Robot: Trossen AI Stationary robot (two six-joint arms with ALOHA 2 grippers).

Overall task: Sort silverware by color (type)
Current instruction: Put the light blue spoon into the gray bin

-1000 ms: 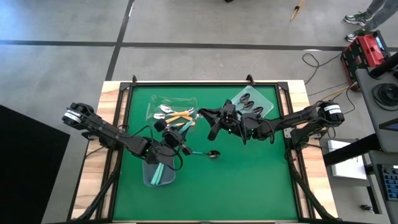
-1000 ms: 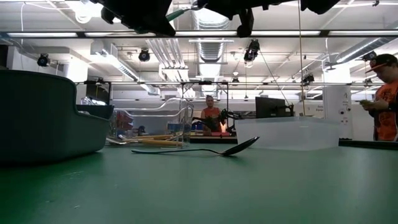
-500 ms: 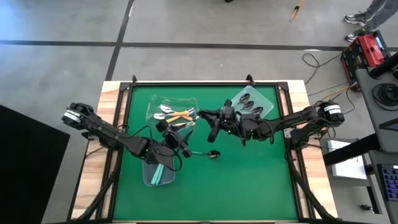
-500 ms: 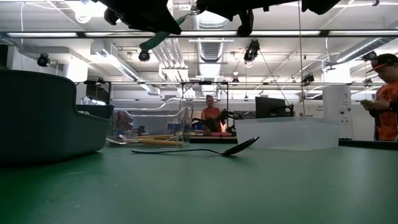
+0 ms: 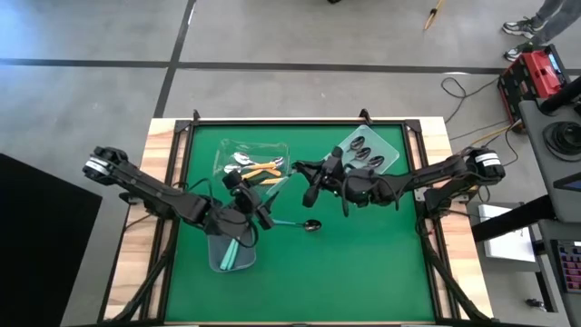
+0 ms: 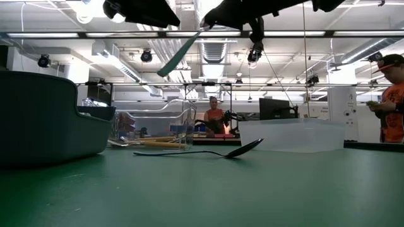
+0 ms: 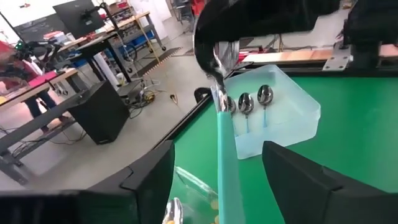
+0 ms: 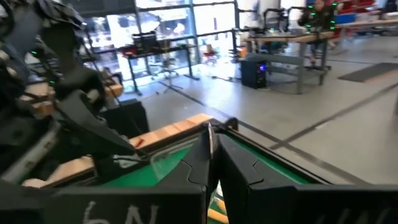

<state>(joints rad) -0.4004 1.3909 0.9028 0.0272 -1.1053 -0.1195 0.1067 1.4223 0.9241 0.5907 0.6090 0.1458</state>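
Observation:
A teal-handled spoon (image 5: 276,185) hangs in the air over the mat's middle, between my two grippers. My right gripper (image 5: 298,168) is shut on its metal end. The teal handle (image 7: 224,155) runs down between the fingers of my left gripper (image 7: 217,186), which stands open around it without touching. In the low view the handle (image 6: 180,53) slants down from the right gripper (image 6: 211,19). Another spoon (image 5: 304,224) lies flat on the green mat. My right gripper pinches the spoon's metal bowl (image 7: 216,53) between its two shut fingers, and the bowl's thin edge (image 8: 209,134) sticks out past them. The fingers come in about level from the table's right side. The spoon is clear of the table, its handle slanting down toward my left gripper.
A clear bin (image 5: 259,150) at the far left holds orange-handled and other spoons. A second clear bin (image 5: 386,145) at the far right holds teal-handled spoons. A grey bin (image 5: 218,259) with teal spoons stands below my left gripper. The mat's near right part is bare.
My left gripper has opened and let go of the teal handle, and it has risen a little. The handle's free end has dropped, so the spoon now slants down from my right gripper, which has stayed in place, shut on the bowl.

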